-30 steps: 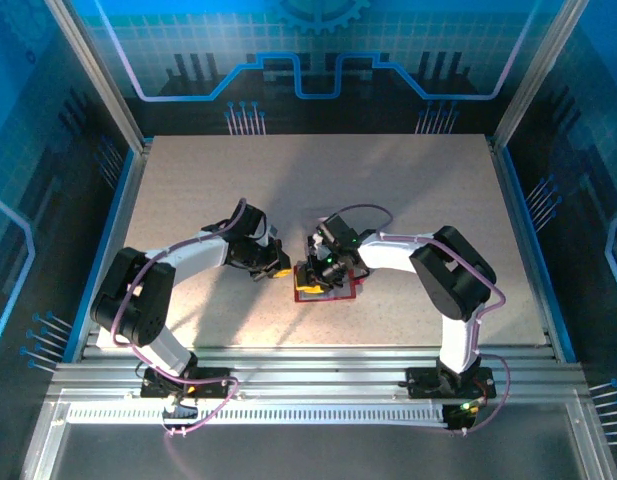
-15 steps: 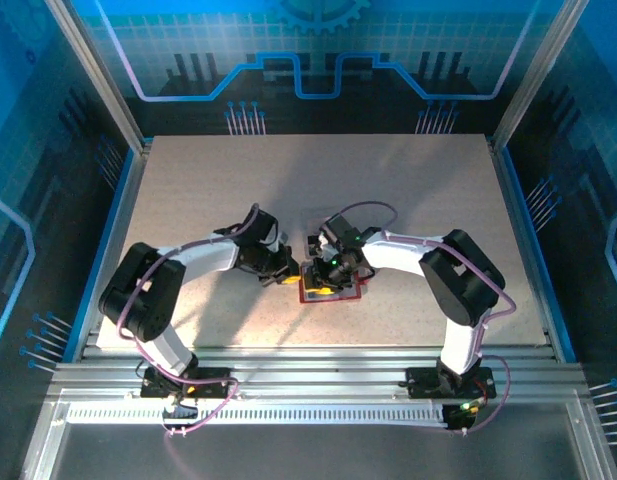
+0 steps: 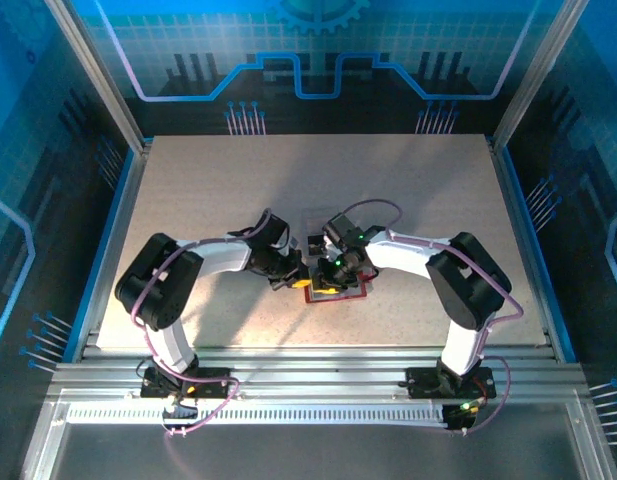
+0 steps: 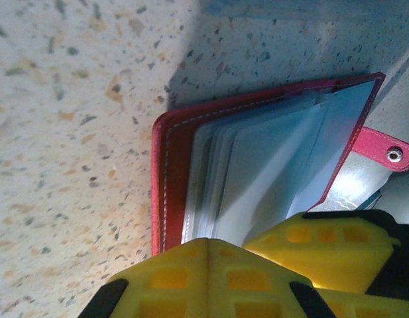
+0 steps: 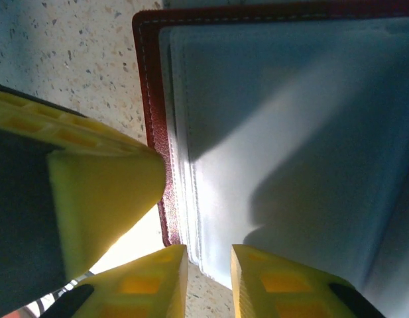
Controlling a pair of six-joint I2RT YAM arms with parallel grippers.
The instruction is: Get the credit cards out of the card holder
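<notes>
Top external view: we see two arms, the left arm (image 3: 213, 255) and the right arm (image 3: 418, 250), whose tips meet over one red card holder (image 3: 350, 292). It lies open on the speckled bench (image 3: 188, 180), midway across and nearer the near edge. Left wrist view: the card holder (image 4: 171, 179) rests with its red cover down. One clasp tab (image 4: 383, 149) bearing one metal snap projects from its far side. Several pale grey pocket leaves (image 4: 257, 165) fan upward, too overlapped for us to count. The two yellow left fingers (image 4: 204, 278) stand at the leaves' near edge and meet there; we cannot tell whether they pinch a leaf or merely touch it. Right wrist view: the two right fingers (image 5: 151, 285) are parted by a narrow gap. A corner of the top pocket leaf (image 5: 277, 132) reaches into that gap, beside the red rim (image 5: 151, 126) of the holder. One more yellow finger (image 5: 98, 185), apparently the left arm's, sits just beside that rim. We cannot tell how many credit cards the pockets hold.
</notes>
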